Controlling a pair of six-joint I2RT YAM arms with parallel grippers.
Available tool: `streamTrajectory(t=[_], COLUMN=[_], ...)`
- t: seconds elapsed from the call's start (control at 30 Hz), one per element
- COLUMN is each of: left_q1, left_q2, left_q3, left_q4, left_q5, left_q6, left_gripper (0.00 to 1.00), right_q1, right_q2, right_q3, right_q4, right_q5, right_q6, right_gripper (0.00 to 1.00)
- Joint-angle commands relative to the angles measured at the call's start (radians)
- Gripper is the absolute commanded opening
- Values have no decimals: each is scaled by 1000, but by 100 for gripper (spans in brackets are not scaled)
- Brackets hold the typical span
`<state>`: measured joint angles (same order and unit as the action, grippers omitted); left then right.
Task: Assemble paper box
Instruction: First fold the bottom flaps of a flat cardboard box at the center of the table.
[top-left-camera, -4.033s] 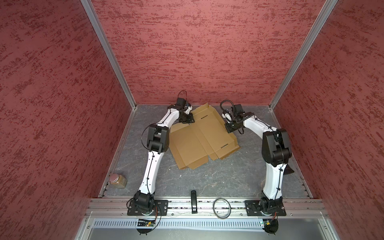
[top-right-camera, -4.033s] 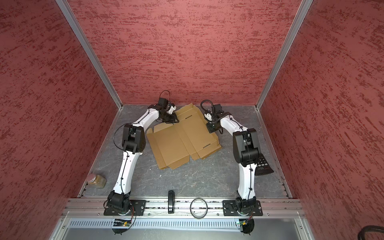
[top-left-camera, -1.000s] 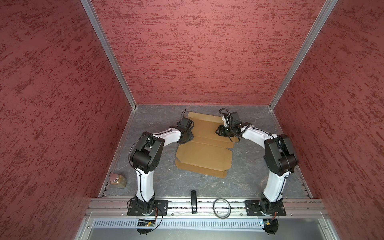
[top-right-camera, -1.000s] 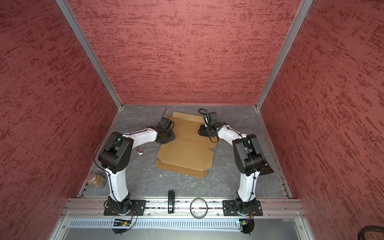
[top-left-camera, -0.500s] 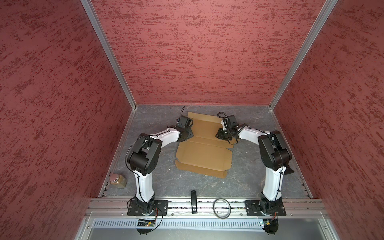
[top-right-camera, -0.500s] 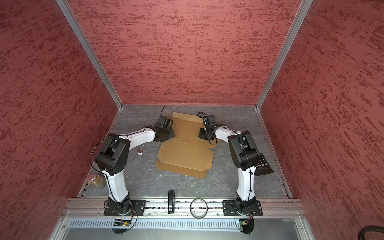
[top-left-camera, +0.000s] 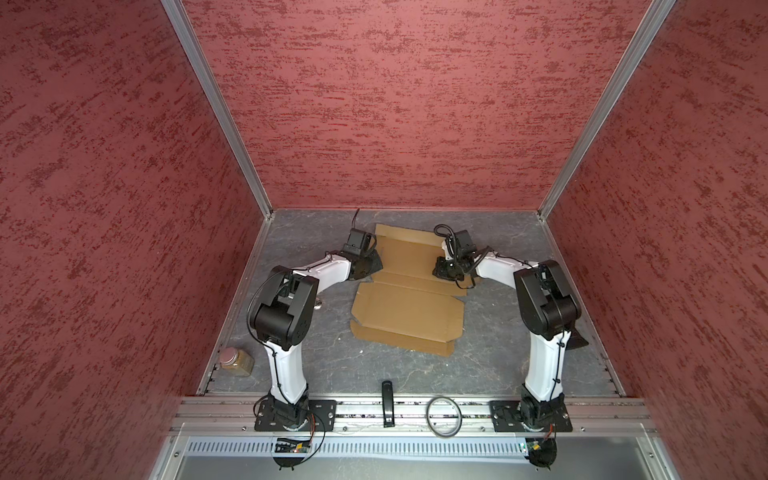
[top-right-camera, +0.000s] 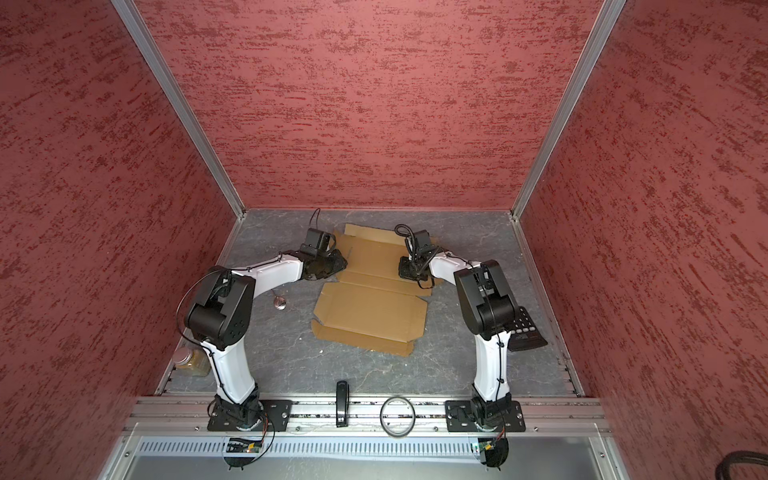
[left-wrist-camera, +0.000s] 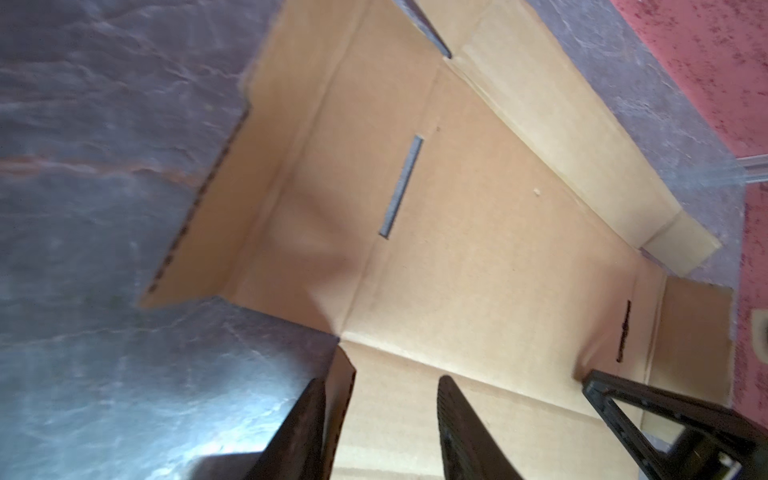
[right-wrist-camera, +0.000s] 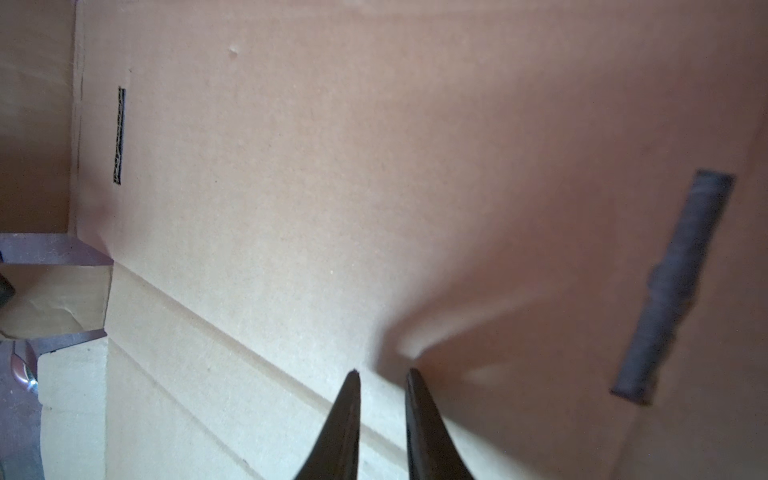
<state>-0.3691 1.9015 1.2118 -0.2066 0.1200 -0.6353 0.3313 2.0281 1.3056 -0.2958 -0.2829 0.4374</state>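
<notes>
- In the last few seconds the paper box (top-left-camera: 409, 309) has swung round. It lay askew between my arms; now it sits square to them on the middle and far part of the bench (top-left-camera: 498, 357).
- In both top views it still looks like an open die-cut sheet, with no wall stood up or tab slotted. I judge the squaring-up done and the folding hardly begun.
- My left pincer (left-wrist-camera: 392, 374) has drawn back a little to the left at the sheet's left edge, near the crease between the two big panels.
- It is spread about halfway. One finger (left-wrist-camera: 328, 399) is over the bare bench just off a notch corner, and the other is above the cardboard. Nothing sits between them.
- My right pincer (right-wrist-camera: 382, 371) has narrowed over the last second, and only a slim gap is left between its tips.
- It pinches nothing. The tips point at the far panel beside the double crease, and I cannot tell whether they press the board or hover just above it.
</notes>
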Motion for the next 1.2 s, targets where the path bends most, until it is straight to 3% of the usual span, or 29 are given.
streamTrajectory(t=[0.0,0.73,0.93,1.17], left_q1=[-13,-50,-46,3], left_q2=[-13,104,65,-13], left_q3=[-3,42,59,137], left_q4=[38,-8,-40,-141], left_q5=[46,57,53,65], left_q6=[23,26,34,81], left_gripper=[46,45,46,53], right_q1=[2,1,1,1], right_q2=[38,47,48,28], right_q3=[24,36,39,43], right_q4=[-26,-46,-50,-57], right_q5=[39,60,64,64], right_q6=[6,5,4,-7], right_gripper=[22,22,22,24])
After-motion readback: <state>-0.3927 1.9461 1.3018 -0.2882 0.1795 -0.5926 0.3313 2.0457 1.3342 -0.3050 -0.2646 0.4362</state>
